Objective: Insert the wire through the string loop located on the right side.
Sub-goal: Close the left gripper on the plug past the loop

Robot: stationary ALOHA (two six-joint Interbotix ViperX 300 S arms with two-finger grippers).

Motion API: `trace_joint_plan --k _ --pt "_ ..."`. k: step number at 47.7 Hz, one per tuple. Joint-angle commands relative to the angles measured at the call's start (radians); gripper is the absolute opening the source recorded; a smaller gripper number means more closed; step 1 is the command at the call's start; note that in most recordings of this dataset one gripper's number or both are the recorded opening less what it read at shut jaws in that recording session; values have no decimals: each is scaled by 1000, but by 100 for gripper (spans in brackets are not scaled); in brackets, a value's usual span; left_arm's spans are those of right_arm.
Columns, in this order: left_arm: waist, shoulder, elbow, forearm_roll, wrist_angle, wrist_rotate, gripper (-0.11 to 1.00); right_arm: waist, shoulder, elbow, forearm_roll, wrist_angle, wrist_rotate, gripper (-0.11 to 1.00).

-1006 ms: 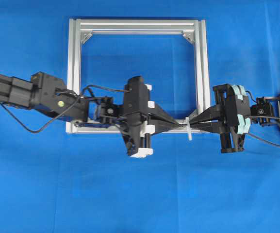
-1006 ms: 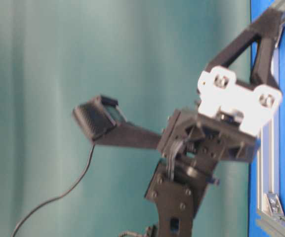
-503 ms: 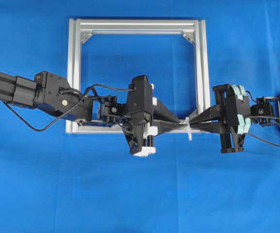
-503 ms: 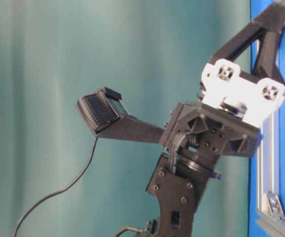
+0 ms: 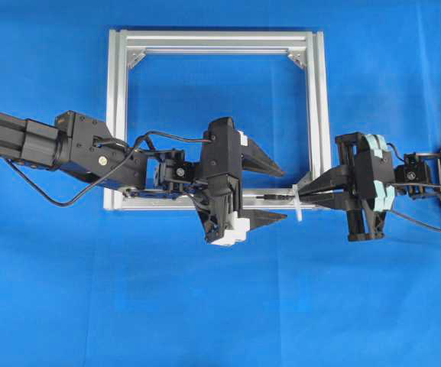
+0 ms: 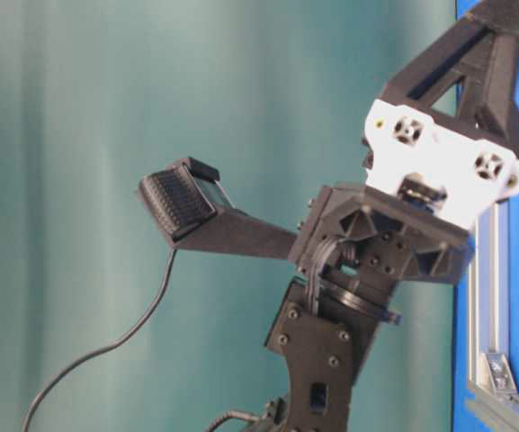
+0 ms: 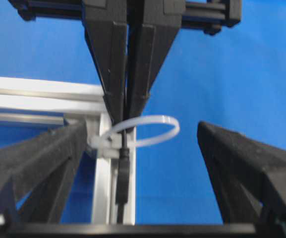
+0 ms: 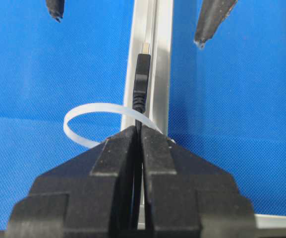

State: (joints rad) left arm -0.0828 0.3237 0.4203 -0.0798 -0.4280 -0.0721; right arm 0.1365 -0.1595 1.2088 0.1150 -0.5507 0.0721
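The left gripper (image 5: 278, 193) has its fingers (image 7: 38, 158) spread wide, gripping nothing. The right gripper (image 5: 303, 196) is clamped on the wire (image 8: 141, 87), whose plug pokes through the string loop (image 8: 85, 111) above the aluminium frame (image 5: 113, 115)'s rail.

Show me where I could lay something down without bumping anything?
Bare blue cloth lies below the aluminium frame and, smaller, inside its upper half. It is crowded along the bottom rail, where the left gripper, right gripper and string loop meet.
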Motion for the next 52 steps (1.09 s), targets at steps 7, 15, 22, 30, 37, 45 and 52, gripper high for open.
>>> trace_joint_plan --k 7,15,22,30,37,45,52 --pt "6 34 -20 2 -3 2 87 2 -8 -12 -2 -14 -3 -4" --pt "6 75 -31 3 -3 2 87 2 -8 -12 -2 -14 -2 -4" --pt "6 86 -29 2 -5 2 87 2 -8 -12 -2 -14 -3 -4" --pt "6 86 -31 2 -6 2 87 2 -8 -12 -2 -11 -3 -4" --pt "6 86 -32 2 -9 2 86 2 -8 -11 -2 -11 -3 -4" --pt "6 86 -32 2 -9 2 86 2 -8 -11 -2 -11 -3 -4" --pt "6 86 -31 2 -9 2 86 2 -8 -11 -2 -11 -2 -4"
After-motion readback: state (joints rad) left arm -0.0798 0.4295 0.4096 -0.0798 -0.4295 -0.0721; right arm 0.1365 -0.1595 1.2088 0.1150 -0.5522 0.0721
